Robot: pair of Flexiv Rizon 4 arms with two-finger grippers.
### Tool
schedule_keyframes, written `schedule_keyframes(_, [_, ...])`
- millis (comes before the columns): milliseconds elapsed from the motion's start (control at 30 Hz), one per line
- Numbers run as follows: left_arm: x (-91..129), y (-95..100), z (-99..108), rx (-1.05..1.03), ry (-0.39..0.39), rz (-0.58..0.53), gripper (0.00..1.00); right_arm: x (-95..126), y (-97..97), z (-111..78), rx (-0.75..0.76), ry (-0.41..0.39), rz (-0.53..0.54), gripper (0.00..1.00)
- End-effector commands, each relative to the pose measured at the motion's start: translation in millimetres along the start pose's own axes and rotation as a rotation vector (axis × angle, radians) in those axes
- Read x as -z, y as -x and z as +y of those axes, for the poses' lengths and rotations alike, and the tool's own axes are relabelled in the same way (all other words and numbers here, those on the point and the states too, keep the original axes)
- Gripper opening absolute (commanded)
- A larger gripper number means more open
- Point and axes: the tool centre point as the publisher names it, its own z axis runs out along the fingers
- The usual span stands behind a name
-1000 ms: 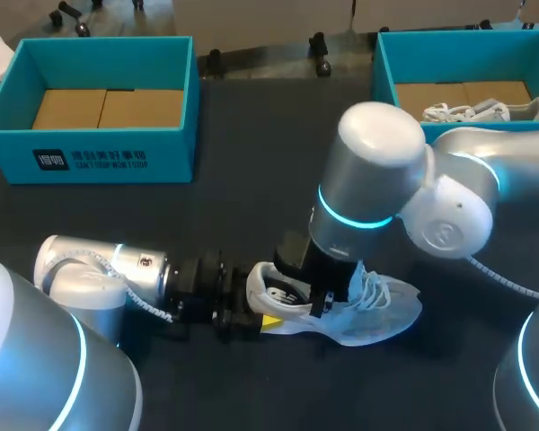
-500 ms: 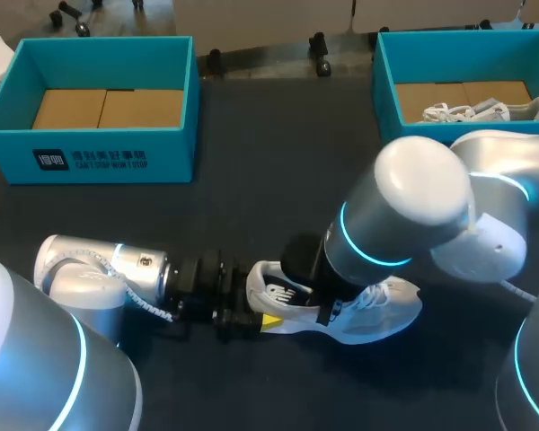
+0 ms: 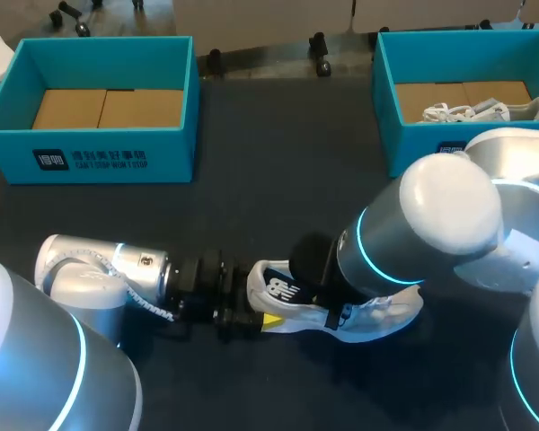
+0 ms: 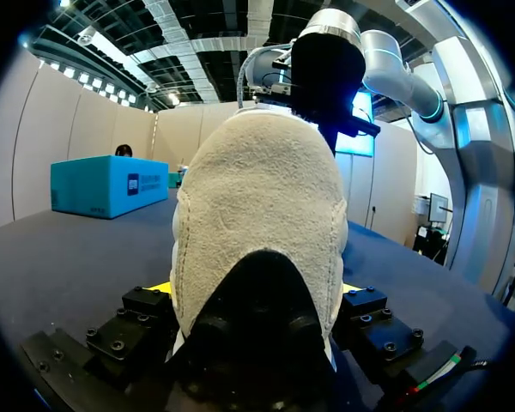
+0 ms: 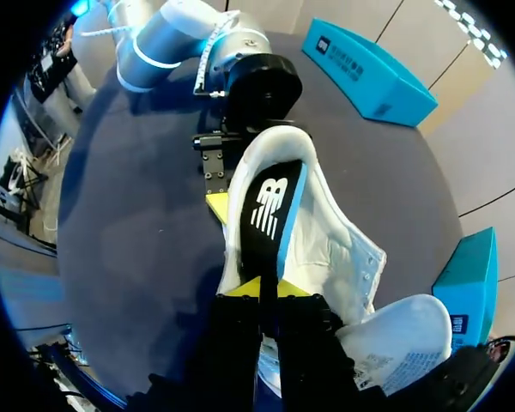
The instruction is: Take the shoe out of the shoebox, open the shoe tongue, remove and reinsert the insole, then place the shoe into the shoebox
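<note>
A white shoe (image 3: 388, 314) lies on the dark table near the front, heel toward my left arm. My left gripper (image 3: 256, 316) has the heel (image 4: 262, 197) between its fingers, which press it from both sides; a yellow fingertip (image 4: 159, 287) shows beside it. A black insole (image 5: 270, 206) with a white logo and a blue edge sticks up out of the shoe's opening (image 3: 278, 289). My right gripper (image 5: 262, 287) is shut on the insole's end, right over the shoe (image 5: 339, 257). In the head view my right arm (image 3: 431, 233) covers that gripper and the shoe's middle.
A teal shoebox (image 3: 90, 135) lined with brown cardboard stands at the back left. A second teal shoebox (image 3: 404, 126) at the back right holds another white shoe (image 3: 472, 110). Bare dark table lies between the boxes.
My right arm has tipped to the right, its gripper rising a little over the shoe. The shoe and my left arm have stayed where they were.
</note>
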Motion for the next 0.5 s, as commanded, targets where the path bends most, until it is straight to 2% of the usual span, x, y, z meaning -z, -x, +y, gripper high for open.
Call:
schedule_keyframes(33, [-1.0,2.3,1.1,0.001,0.003,0.0,0.0,6.1,4.2,-1.2,0.012,0.004,0.024,0.0])
schedule_keyframes(400, [-1.0,2.3,1.1,0.001,0.003,0.0,0.0,10.1,6.5,-2.9,0.032,0.033,0.032,0.0])
schedule_keyframes(500, [-1.0,2.3,1.1,0.001,0.003,0.0,0.0,12.2,7.5,-2.4,0.04,0.035,0.051,0.1])
